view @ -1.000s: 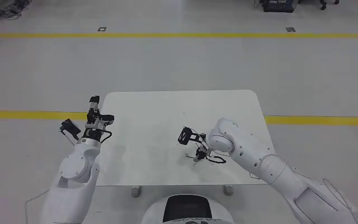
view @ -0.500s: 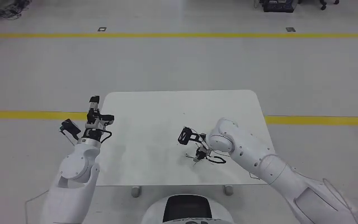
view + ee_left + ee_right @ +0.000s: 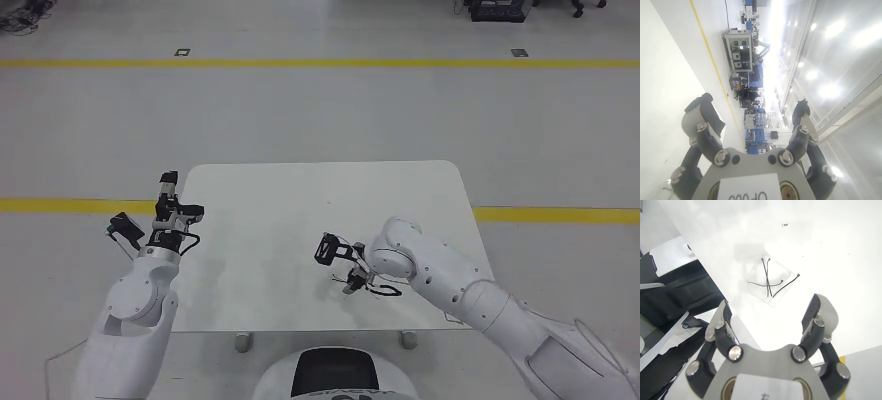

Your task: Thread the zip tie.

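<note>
1. Thin black plastic zip ties (image 3: 766,275) lie crossed on a clear square sheet (image 3: 779,269).
2. Right gripper (image 3: 770,305), spread and empty, hangs above that sheet; left gripper (image 3: 754,100), also spread, is well away.
3. The step looks like pick-up; next, lower and pinch one tie.

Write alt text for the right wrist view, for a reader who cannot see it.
The right gripper, jaws wide open, hangs above four black zip ties lying loosely crossed on a clear square sheet on the white table. None of the ties is between the fingers.
</note>
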Controlling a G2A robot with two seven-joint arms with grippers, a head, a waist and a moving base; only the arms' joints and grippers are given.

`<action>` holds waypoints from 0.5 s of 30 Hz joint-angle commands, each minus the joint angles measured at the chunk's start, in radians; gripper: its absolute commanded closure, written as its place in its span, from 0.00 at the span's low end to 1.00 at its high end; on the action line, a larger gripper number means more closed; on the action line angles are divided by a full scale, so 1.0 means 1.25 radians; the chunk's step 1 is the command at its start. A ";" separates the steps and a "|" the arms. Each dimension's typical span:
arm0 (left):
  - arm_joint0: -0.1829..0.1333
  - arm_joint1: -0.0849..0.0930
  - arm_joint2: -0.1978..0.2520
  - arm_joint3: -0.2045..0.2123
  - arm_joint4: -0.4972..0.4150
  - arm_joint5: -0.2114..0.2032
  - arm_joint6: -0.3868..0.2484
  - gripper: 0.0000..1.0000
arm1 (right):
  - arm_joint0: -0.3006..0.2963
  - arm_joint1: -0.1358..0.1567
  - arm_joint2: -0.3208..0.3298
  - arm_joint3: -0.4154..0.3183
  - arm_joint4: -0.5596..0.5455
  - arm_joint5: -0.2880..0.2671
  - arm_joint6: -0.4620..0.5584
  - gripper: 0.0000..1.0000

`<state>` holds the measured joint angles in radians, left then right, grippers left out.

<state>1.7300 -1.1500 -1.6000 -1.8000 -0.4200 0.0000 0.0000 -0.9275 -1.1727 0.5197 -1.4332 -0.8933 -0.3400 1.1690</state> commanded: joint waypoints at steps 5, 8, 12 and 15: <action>0.000 0.000 0.000 0.000 0.000 0.000 0.000 0.00 | 0.046 -0.001 -0.082 0.038 0.073 0.000 -0.019 0.00; 0.000 0.000 0.000 0.000 0.000 0.000 0.000 0.00 | 0.046 -0.001 -0.082 0.038 0.073 0.000 -0.019 0.00; 0.000 0.000 0.000 0.000 0.000 0.000 0.000 0.00 | 0.046 -0.001 -0.082 0.038 0.073 0.000 -0.019 0.00; 0.000 0.000 0.000 0.000 0.000 0.000 0.000 0.00 | 0.048 -0.001 -0.082 0.039 0.067 0.000 -0.021 0.00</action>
<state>1.7300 -1.1500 -1.6000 -1.8000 -0.4200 0.0000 0.0000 -0.8697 -1.1735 0.4175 -1.3860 -0.8022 -0.3400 1.1445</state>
